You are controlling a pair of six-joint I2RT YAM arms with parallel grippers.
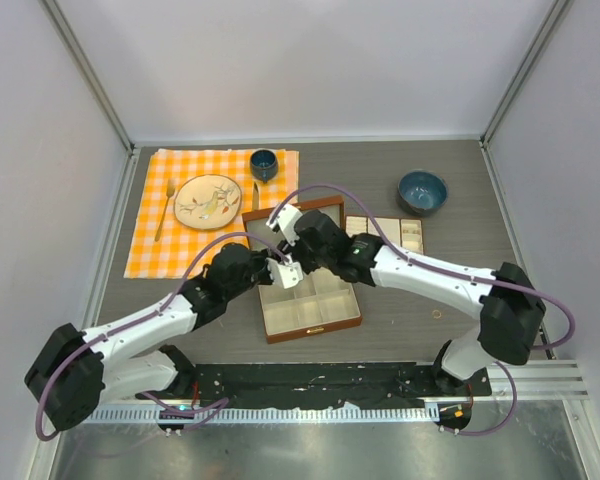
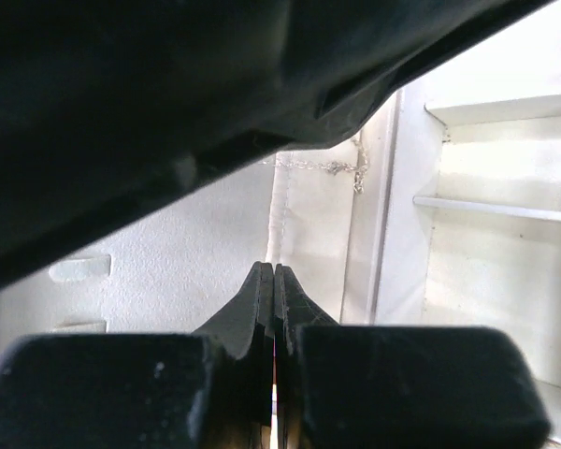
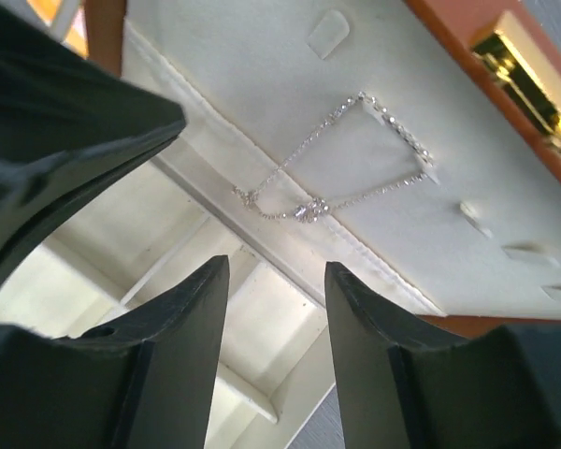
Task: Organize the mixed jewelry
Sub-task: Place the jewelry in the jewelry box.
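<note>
- Silver chain necklace [image 3: 397, 128]: judged light, limp, snag-prone; take hold beside the pendant [image 3: 309, 210].
- Right gripper [image 3: 276, 269] stands apart; left gripper [image 2: 274, 273] pressed together, nothing visible between.

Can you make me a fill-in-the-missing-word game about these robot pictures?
The silver chain ____ rests on the box lid. The right gripper is ____. The left gripper is ____. The bowl is coloured ____.
Missing words: necklace, open, shut, blue.
</note>
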